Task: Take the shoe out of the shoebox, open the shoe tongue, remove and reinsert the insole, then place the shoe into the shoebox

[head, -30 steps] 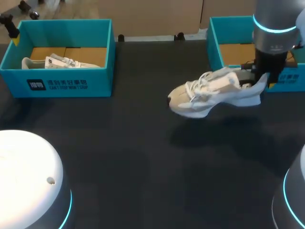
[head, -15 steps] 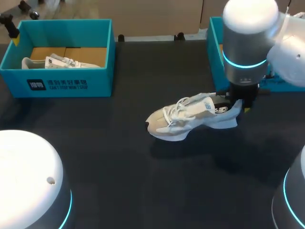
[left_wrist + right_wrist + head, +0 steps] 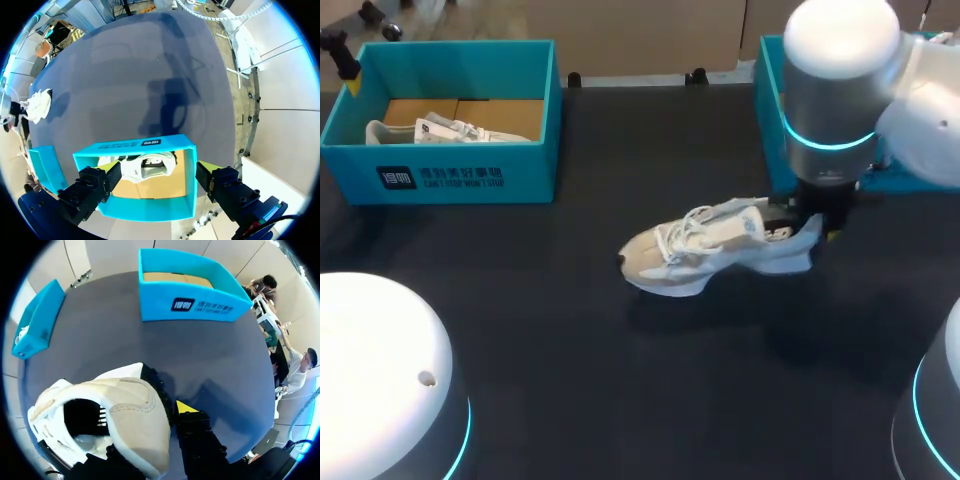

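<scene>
The right fingers (image 3: 817,222) are clenched on the heel of the pale shoe (image 3: 715,245), the heel wall pinched between them; in the right wrist view one yellow tip (image 3: 186,406) shows pressed to the outside of the heel while the other finger is hidden behind the padded collar. The shoe lies lengthwise out from the grasp, toe pointing toward my left side, laces up and its opening facing upward. It sits low over the middle of the dark bench (image 3: 570,350) with a shadow close beneath it, and I cannot tell whether the sole touches. The right arm (image 3: 835,90) stands above the heel and covers part of the right shoebox (image 3: 770,70), a teal box at the far right of the bench, well behind the shoe. The left fingers (image 3: 102,182) are released and spread wide, gripping nothing; they hang above the left shoebox (image 3: 535,120), one finger over each side of it. Inside that teal box a second shoe (image 3: 142,167) lies on the brown cardboard floor against the wall that carries the printed label. The left shoebox stands at the far left of the bench, well apart from the held shoe. The rounded white housing of the left arm (image 3: 380,370) fills the near left corner of the head view
</scene>
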{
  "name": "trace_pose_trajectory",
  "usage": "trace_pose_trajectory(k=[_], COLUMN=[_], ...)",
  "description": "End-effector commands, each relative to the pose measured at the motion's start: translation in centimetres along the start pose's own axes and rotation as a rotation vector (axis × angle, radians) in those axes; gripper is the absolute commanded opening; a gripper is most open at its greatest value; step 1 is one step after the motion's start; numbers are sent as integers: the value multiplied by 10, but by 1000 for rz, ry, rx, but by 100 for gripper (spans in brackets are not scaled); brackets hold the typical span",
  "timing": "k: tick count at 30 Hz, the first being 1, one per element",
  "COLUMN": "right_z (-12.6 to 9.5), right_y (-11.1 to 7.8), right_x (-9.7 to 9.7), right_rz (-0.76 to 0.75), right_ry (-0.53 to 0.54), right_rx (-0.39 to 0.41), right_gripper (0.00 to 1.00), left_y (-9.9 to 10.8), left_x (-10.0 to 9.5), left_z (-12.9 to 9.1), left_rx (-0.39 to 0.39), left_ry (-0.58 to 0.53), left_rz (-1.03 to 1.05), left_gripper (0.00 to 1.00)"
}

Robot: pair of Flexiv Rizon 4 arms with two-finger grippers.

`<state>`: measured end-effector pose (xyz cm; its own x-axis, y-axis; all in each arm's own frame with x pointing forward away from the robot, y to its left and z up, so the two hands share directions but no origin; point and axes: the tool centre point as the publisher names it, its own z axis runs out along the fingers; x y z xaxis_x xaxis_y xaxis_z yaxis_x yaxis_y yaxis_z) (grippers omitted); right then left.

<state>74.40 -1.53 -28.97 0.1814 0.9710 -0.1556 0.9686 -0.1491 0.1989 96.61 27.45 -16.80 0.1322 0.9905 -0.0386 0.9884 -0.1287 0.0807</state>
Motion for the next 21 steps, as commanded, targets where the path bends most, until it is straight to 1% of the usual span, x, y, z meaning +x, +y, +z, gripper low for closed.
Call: trace_pose_trajectory(k=[1, 6, 10, 11, 15, 21], right_z=[10, 16, 21, 23, 30, 41], right_y=[-26, -41, -47, -49, -53, -58], right_x=[30, 52, 62, 64, 72, 82], right_rz=[-6, -39, -60, -68, -96, -112], right_ry=[-31, -19, -15, 4, 20, 2], right_rx=[-4, 5, 22, 34, 56, 85], right_gripper=[0, 0, 0, 0, 0, 0], left_y=[0, 0, 0, 0, 0, 0], left_x=[0, 0, 0, 0, 0, 0], left_z=[0, 0, 0, 0, 0, 0], left_rx=[0, 0, 0, 0, 0, 0], left_ry=[2, 2, 2, 2, 2, 2], left_rz=[1, 1, 1, 1, 1, 1], left_gripper=[100, 100, 100, 100, 100, 100])
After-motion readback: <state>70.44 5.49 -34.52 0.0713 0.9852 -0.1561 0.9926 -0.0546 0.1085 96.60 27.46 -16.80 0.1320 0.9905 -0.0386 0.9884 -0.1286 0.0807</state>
